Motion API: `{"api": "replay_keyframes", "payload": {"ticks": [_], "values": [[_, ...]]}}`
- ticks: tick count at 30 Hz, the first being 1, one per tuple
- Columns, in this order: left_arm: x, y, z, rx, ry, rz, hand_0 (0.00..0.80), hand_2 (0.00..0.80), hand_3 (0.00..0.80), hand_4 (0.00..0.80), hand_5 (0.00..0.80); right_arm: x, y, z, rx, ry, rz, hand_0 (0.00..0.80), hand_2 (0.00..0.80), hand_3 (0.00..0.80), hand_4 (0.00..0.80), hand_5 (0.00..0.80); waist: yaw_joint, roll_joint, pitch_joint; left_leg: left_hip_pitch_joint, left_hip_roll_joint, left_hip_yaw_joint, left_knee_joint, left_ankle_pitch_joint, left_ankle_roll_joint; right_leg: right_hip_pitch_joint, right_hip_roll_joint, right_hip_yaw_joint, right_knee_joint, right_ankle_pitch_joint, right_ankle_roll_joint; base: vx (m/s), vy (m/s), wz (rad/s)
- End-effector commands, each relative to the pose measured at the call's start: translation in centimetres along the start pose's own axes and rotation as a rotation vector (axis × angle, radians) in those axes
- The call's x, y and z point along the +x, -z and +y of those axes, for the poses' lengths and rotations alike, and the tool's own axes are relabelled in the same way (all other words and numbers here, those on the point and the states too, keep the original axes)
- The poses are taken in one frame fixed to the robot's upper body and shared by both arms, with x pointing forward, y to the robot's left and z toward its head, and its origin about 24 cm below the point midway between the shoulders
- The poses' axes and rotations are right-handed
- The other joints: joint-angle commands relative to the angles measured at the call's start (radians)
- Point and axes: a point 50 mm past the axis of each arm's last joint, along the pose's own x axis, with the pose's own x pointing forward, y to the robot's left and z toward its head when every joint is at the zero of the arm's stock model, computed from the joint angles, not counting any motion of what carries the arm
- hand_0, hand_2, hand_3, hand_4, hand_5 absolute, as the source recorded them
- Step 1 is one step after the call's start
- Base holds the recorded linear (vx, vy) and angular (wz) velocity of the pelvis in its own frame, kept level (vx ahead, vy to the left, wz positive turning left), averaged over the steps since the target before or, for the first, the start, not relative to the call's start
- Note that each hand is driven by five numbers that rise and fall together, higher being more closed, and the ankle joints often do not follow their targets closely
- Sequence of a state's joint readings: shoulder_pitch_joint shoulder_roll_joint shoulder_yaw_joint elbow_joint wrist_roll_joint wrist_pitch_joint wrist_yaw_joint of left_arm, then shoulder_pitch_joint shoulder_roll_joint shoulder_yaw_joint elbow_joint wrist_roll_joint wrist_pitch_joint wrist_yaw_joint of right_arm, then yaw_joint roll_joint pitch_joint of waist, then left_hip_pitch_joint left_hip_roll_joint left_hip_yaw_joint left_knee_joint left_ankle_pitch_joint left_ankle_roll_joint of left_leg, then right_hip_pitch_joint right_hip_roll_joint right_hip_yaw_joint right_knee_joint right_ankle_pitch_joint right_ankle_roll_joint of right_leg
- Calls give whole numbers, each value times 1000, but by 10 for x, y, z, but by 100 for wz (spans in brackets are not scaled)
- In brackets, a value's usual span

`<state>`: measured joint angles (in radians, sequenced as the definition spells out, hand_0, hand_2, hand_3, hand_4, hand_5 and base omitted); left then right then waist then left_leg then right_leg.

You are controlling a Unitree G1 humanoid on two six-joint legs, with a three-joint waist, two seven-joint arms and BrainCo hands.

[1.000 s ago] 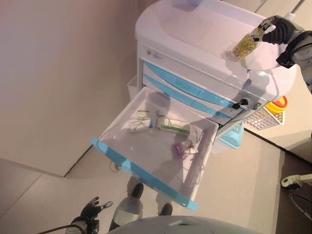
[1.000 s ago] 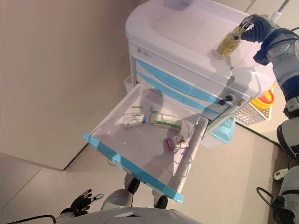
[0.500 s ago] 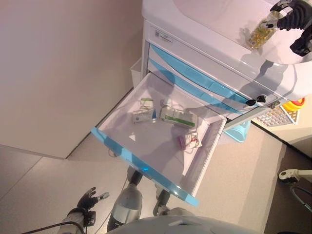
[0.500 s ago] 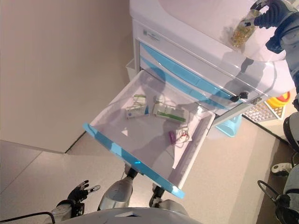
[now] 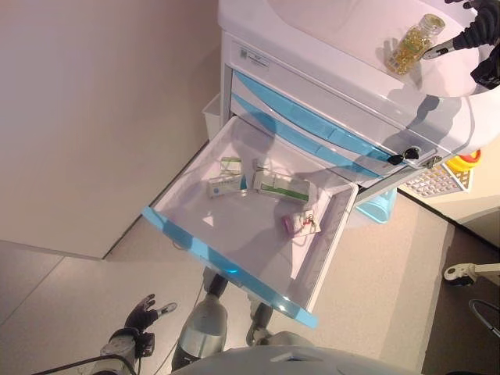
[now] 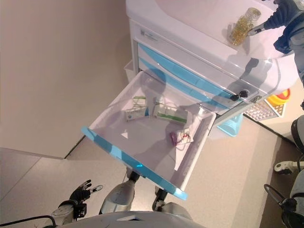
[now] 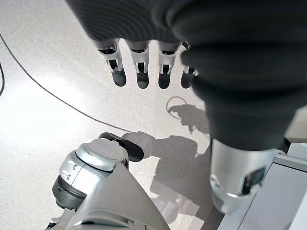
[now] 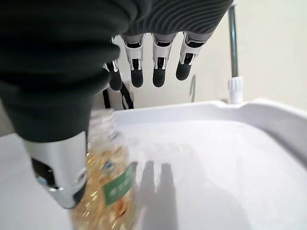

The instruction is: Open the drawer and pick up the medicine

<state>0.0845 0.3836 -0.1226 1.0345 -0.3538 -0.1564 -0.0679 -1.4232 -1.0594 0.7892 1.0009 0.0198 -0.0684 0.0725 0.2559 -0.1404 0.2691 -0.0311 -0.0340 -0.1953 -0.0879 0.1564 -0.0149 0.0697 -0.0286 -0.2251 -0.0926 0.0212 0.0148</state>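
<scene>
A clear bottle of yellow capsules (image 5: 412, 45) stands upright on the white cart top (image 5: 328, 23). My right hand (image 5: 478, 31) hovers just right of it, open, its thumb (image 8: 56, 176) close beside the bottle (image 8: 109, 191) and its fingers (image 8: 158, 67) straight out over the cart top. The lowest drawer (image 5: 226, 266) is pulled out. Inside lie a white and green box (image 5: 280, 187), a smaller box (image 5: 225, 185) and a pink packet (image 5: 297, 225). My left hand (image 5: 142, 316) hangs open low beside the drawer, over the floor (image 7: 57, 96).
Two shut drawers with blue handles (image 5: 312, 129) sit above the open one, with a key lock (image 5: 406, 155) at their right. A light-blue bin (image 5: 376, 207), a white basket (image 5: 433, 181) and a yellow container (image 5: 462, 160) stand right of the cart. A beige wall (image 5: 94, 117) runs along the left.
My right hand has let go of the bottle, which stood tilted in its grip and now stands on the cart top. The camera has shifted; the left hand stays down.
</scene>
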Motion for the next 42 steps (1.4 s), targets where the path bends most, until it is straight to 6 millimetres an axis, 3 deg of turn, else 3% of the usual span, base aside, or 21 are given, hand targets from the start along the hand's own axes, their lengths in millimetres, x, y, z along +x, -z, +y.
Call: {"api": "replay_keyframes", "payload": {"ticks": [1,6,9,12,15,17,18,19,20,25,27,29,30,33,35,40,42], "values": [[-7,13,13,76,-9,46,0,0,0,0,0,-8,-17,-64,127,271,-98,0,0,0,0,0,-13,-23,-66,65,-15,37,1,-146,8,18,-32,18,24,18,75,0,0,0],[-8,21,12,117,11,79,0,0,0,0,0,-22,-13,-92,382,531,-179,0,0,0,0,0,-37,-13,-103,90,-19,56,1,-163,13,27,-38,31,36,8,80,-3,6,-14],[-8,23,9,155,38,94,0,0,0,0,0,-33,-6,-99,499,669,-203,0,0,0,0,0,-56,-2,-120,108,-22,73,4,-181,17,29,-43,44,55,-3,85,2,12,-13],[-7,23,6,185,69,105,0,0,0,0,0,-42,6,-92,635,734,-199,0,0,0,0,0,-80,16,-129,124,-26,91,14,-197,25,30,-50,66,74,-13,88,-12,21,-30],[-6,22,2,195,89,107,0,0,0,0,0,-50,25,-66,792,707,-189,0,0,0,0,0,-111,35,-133,138,-27,112,30,-216,33,30,-52,95,93,-21,90,-19,29,-28],[-4,19,-1,196,102,105,0,0,0,0,0,-57,37,-35,931,639,-177,0,0,0,0,0,-138,43,-134,144,-29,131,43,-230,39,27,-52,122,99,-22,89,-47,41,-34],[-2,16,-8,181,112,102,0,0,0,0,0,-65,43,4,992,554,-165,0,0,0,0,0,-171,57,-132,145,-28,148,51,-230,42,21,-51,144,98,-12,87,-70,46,-39],[-1,16,-8,188,114,102,0,0,0,0,0,-68,47,14,1024,531,-142,0,0,0,0,0,-173,56,-134,147,-28,153,51,-231,43,21,-50,151,97,-11,87,-75,43,-42],[-1,16,-12,189,121,104,0,0,0,0,0,-74,51,37,1068,479,-122,0,0,0,0,0,-189,59,-134,151,-27,162,52,-235,45,20,-49,166,96,-9,87,-32,15,-48],[2,16,-33,159,130,86,0,0,0,0,0,-140,76,171,1158,177,107,0,0,0,0,0,-273,71,-132,175,-15,225,55,-260,49,16,-41,225,88,-6,89,-23,-7,-46],[3,16,-37,163,136,77,0,0,0,0,0,-157,82,199,1121,98,191,0,0,0,0,0,-283,71,-134,177,-12,240,52,-260,46,14,-39,230,85,-5,90,-13,-11,-36],[4,12,-42,175,149,53,0,0,0,0,0,-191,94,245,1081,-53,354,0,0,0,0,0,-302,73,-136,180,-9,258,44,-255,45,8,-37,232,83,-1,89,-16,-3,-24],[3,12,-42,176,150,48,0,0,0,0,0,-195,96,250,1072,-83,386,0,0,0,0,0,-304,74,-137,181,-8,260,41,-255,44,8,-37,233,83,-2,89,-4,-2,-24],[5,3,-44,168,157,-5,0,0,0,0,0,-258,107,306,948,-298,590,0,0,0,0,0,-323,81,-134,184,-6,272,31,-249,44,2,-34,228,85,-1,90,-14,1,-14],[6,-3,-46,168,162,-32,0,0,0,0,0,-296,111,333,884,-442,693,0,0,0,0,0,-327,85,-128,183,-5,276,28,-247,45,-1,-33,226,89,-3,89,0,0,0],[7,-5,-50,212,198,-54,0,0,0,0,0,-372,104,371,821,-747,833,0,0,0,0,0,-330,109,-105,172,-9,263,35,-243,54,-16,-33,215,117,-13,86,7,9,0],[7,-10,-54,180,218,-89,0,0,0,0,0,-389,103,377,854,-795,884,0,0,0,0,0,-333,122,-89,164,-12,254,48,-247,59,-26,-34,213,140,-24,81,45,62,-5]]}}
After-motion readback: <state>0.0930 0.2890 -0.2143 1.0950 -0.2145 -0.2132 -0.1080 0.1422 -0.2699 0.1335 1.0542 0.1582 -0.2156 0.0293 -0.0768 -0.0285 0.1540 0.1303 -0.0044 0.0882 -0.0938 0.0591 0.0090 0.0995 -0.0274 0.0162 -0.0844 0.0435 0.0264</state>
